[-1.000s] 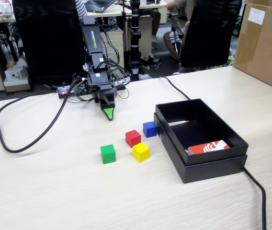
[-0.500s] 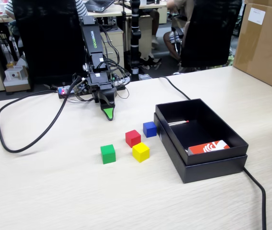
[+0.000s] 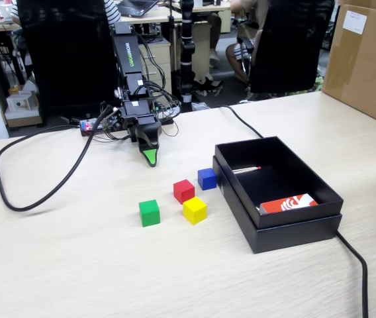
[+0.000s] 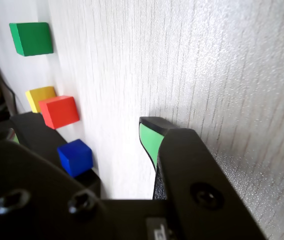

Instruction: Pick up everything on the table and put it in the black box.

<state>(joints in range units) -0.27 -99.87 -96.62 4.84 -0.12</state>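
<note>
On the table [image 3: 75,265], green cube [image 3: 149,212], red cube [image 3: 183,191], yellow cube [image 3: 194,210] and blue cube [image 3: 206,178] lie outside the black box [image 3: 294,228]; nothing is moved yet, and whether the empty claw [image 3: 150,158] is spread or pressed together cannot be told.

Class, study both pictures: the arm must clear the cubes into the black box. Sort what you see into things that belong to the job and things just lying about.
Belong to the job:
green cube
red cube
yellow cube
blue cube
black box
claw

Just lying about:
red-and-white packet, already in the box
thick black cable
brown carton
</note>
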